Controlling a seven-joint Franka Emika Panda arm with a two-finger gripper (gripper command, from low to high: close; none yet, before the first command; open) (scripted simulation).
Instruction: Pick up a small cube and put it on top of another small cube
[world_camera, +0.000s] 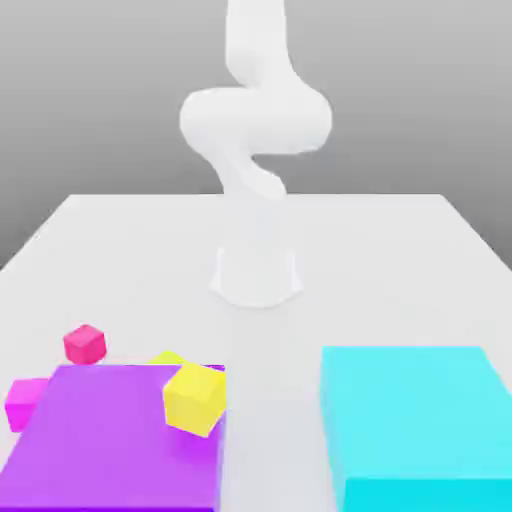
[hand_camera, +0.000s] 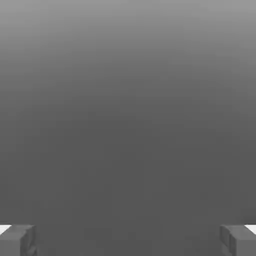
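overhead, the tool (hand_camera: 128, 240) gapes wide, empty; crimson cube (world_camera: 84, 343) sits beside the purple slab (world_camera: 120, 440).

We see gripper (hand_camera: 128, 241) with fingertips (hand_camera: 17, 240) spread far apart, nothing between them; beyond, plain grey gradient, perhaps distant backdrop.

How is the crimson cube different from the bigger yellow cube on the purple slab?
The crimson cube is much smaller than the bigger yellow cube. The crimson cube rests on the white table, beyond the purple slab; the yellow cube sits on the slab at its edge. The crimson cube looks level; the yellow one looks tilted. Both are plain, solid-coloured cubes.
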